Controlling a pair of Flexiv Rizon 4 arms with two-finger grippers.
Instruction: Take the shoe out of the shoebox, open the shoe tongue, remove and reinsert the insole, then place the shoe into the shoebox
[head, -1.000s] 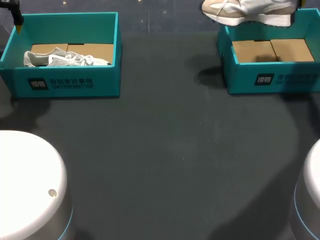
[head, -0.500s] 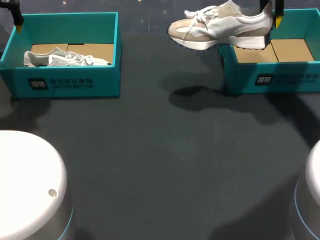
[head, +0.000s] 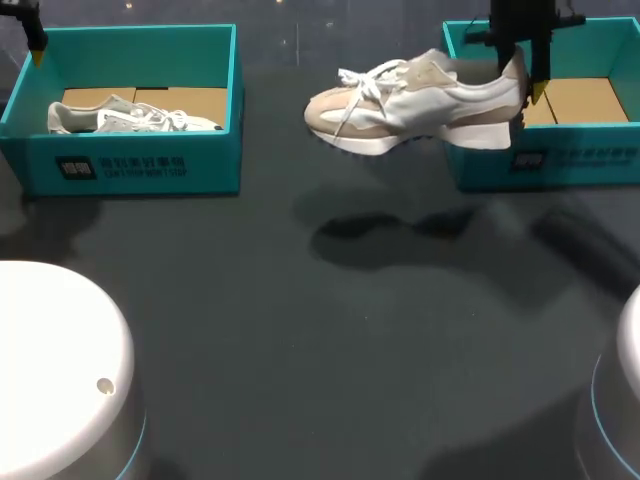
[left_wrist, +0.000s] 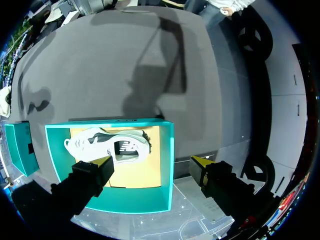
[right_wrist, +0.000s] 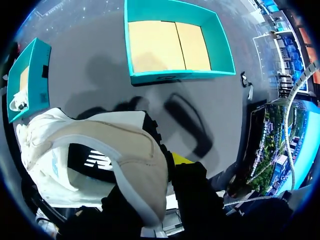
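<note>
The beige and white lace-up sneaker (head: 415, 100) is out of its box and hangs in the air by its heel.

In the last second the sneaker has travelled from above the teal cardboard shoebox on the right (head: 590, 160) toward the middle. It is now outside the box's left wall, toe pointing left, above the dark grey table (head: 330, 340), where it throws a shadow. I judge the taking-out step to be almost done; setting it down comes next, before the tongue and insole work. The right gripper (head: 522, 82) pinches the heel collar, its fingers closed narrowly on it, one seemingly inside the shoe and one outside. The left gripper (left_wrist: 152, 162) stands wide apart and holds nothing, above the second teal shoebox (head: 130, 165) with a grey sneaker (head: 130, 118) inside.
</note>
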